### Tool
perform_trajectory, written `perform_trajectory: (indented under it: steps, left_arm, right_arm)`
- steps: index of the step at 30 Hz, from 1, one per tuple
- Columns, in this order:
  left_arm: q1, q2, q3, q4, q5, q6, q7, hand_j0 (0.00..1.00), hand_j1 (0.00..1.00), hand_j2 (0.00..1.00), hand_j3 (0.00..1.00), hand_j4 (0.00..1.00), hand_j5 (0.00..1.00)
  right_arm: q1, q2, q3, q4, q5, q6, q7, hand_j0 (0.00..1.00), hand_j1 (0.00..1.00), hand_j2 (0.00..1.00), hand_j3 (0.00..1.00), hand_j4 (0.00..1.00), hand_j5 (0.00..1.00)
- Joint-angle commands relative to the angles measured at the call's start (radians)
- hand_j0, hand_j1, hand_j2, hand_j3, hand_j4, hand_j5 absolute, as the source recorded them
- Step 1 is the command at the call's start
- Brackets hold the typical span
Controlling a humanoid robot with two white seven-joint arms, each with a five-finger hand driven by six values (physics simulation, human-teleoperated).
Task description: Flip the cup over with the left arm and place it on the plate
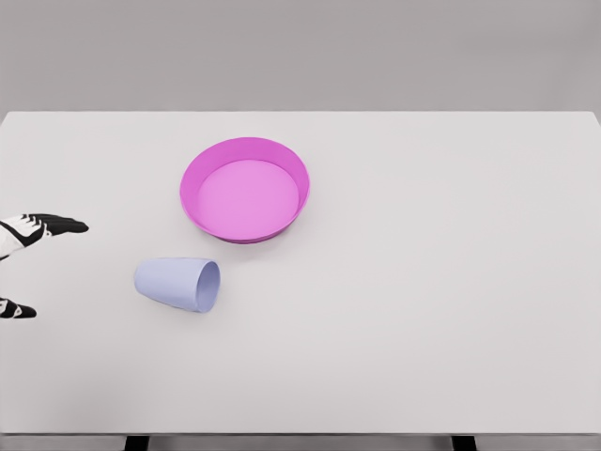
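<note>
Head view: you see a smooth, pale lavender cup [177, 283] lying on its side on the matte white table [423, 310], mouth facing right, just near-left of the round, raised-rim magenta plate [245, 189], not touching. Your left hand [28, 254] enters at the left edge, fingers spread wide, holding nothing.
</note>
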Motion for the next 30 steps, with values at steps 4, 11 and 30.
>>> perform_trajectory:
  steps: [4,11,30]
  left_arm:
    - [-0.002,-0.003,0.008,-0.001,-0.002,0.025,0.000,1.00,1.00,1.00,1.00,1.00,1.00]
    - [-0.003,-0.098,0.012,0.001,-0.013,0.010,0.000,1.00,1.00,1.00,1.00,1.00,1.00]
    - [-0.037,-0.407,-0.002,0.002,-0.018,-0.006,-0.017,1.00,1.00,1.00,1.00,1.00,1.00]
  right_arm:
    - [0.000,0.000,-0.001,0.000,0.000,0.000,0.000,1.00,1.00,1.00,1.00,1.00,1.00]
    - [0.000,0.000,-0.001,0.000,0.000,0.000,0.000,1.00,1.00,1.00,1.00,1.00,1.00]
    - [0.000,0.000,0.000,0.000,0.000,0.000,0.000,1.00,1.00,1.00,1.00,1.00,1.00]
